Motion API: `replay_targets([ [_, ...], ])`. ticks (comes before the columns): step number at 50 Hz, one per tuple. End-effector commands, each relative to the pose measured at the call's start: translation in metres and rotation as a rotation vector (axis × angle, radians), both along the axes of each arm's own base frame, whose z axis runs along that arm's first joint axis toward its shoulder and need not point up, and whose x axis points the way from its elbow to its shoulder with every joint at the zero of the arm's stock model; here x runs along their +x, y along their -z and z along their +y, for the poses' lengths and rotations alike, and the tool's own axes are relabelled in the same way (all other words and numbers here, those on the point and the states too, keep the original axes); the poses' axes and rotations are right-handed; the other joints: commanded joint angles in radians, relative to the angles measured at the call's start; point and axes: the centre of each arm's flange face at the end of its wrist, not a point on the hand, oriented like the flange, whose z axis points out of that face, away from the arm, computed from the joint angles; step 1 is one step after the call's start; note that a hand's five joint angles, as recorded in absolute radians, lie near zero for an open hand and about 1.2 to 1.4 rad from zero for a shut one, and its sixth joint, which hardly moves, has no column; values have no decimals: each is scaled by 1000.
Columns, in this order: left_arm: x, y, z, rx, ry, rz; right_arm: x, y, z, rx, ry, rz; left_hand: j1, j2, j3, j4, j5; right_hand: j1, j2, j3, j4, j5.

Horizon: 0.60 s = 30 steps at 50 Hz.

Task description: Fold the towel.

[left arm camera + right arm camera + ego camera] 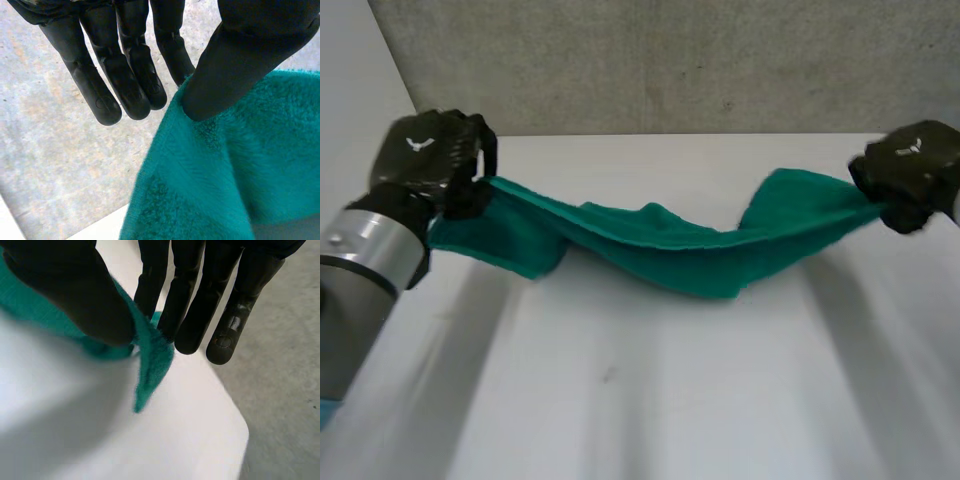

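Left hand (430,150) and right hand (910,170) each pinch an end of the green towel (660,240), which sags over the counter (670,400); next, I reckon, the ends must move apart.

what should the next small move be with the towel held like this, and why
Probably stretch the towel slightly wider. The left robot hand and right robot hand each pinch one end of it above the table, and its middle sags in bunched folds; taking out that slack should flatten it before folding.
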Motion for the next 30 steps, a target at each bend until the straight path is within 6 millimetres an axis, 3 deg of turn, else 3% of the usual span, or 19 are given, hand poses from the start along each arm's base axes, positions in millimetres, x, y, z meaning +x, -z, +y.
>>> replay_targets([
  [1, 17, -5, 21, 53, -40, -218, -17, 8, 46, 73, -5, 360, 243, 196, 201, 201, 262, 410, 218, 217, 208, 239],
  [4, 19, 15, 29, 119, -27, -351, -17, 13, 47, 86, -8, 364, 243, 196, 201, 201, 262, 410, 218, 217, 208, 239],
  [5, 19, 25, 33, 148, -13, -401, -17, 37, 52, 165, -33, 381, 243, 196, 201, 201, 262, 410, 218, 217, 208, 239],
  [8, 18, 58, 26, 241, 10, -467, -13, 62, 52, 247, -67, 402, 243, 196, 201, 201, 262, 410, 218, 217, 208, 239],
  [9, 18, 58, 26, 242, 10, -467, -11, 69, 51, 273, -77, 410, 243, 196, 201, 201, 262, 410, 218, 217, 208, 239],
  [11, 17, 86, 16, 335, 22, -496, -3, 88, 47, 321, -109, 427, 243, 196, 201, 201, 262, 410, 218, 217, 208, 239],
  [12, 17, 86, 16, 335, 22, -496, 0, 93, 46, 330, -118, 432, 243, 196, 201, 201, 262, 410, 218, 217, 208, 239],
  [15, 7, 111, -10, 385, 39, -519, 7, 101, 34, 324, -125, 436, 243, 196, 201, 201, 262, 410, 218, 217, 208, 239],
  [18, 3, 110, -22, 362, 37, -514, 14, 90, 1, 217, -68, 408, 243, 196, 201, 201, 262, 410, 218, 217, 208, 239],
  [20, -5, 95, -51, 275, 17, -488, 19, 69, -23, 104, -11, 343, 243, 196, 201, 201, 262, 410, 218, 217, 208, 239],
  [22, -8, 87, -58, 240, 11, -477, 22, 50, -39, 13, 27, 285, 243, 196, 201, 201, 262, 410, 218, 217, 208, 239],
  [23, -14, 68, -73, 158, -3, -450, 24, 38, -47, -38, 43, 251, 243, 196, 201, 201, 262, 410, 218, 217, 208, 239],
  [24, -22, 29, -93, -2, -38, -395, 25, 25, -55, -91, 62, 214, 243, 196, 201, 201, 262, 410, 218, 217, 208, 239],
  [25, -24, 14, -99, -66, -56, -372, 25, 25, -55, -92, 62, 214, 243, 196, 201, 201, 262, 410, 218, 217, 208, 239],
  [26, -24, 14, -99, -67, -56, -372, 28, -5, -69, -214, 96, 130, 243, 196, 201, 201, 262, 410, 218, 217, 208, 239],
  [27, -26, -2, -105, -134, -76, -349, 31, -53, -84, -407, 139, -23, 243, 196, 201, 201, 262, 410, 218, 217, 208, 239],
  [28, -27, -33, -115, -276, -122, -293, 31, -54, -84, -409, 139, -25, 243, 196, 201, 201, 262, 410, 218, 217, 208, 239],
  [29, -27, -50, -119, -354, -151, -256, 31, -70, -87, -474, 150, -81, 243, 196, 201, 201, 262, 410, 218, 217, 208, 239],
  [30, -27, -81, -122, -498, -200, -176, 31, -110, -93, -656, 165, -248, 243, 196, 201, 201, 262, 410, 218, 217, 208, 239],
])
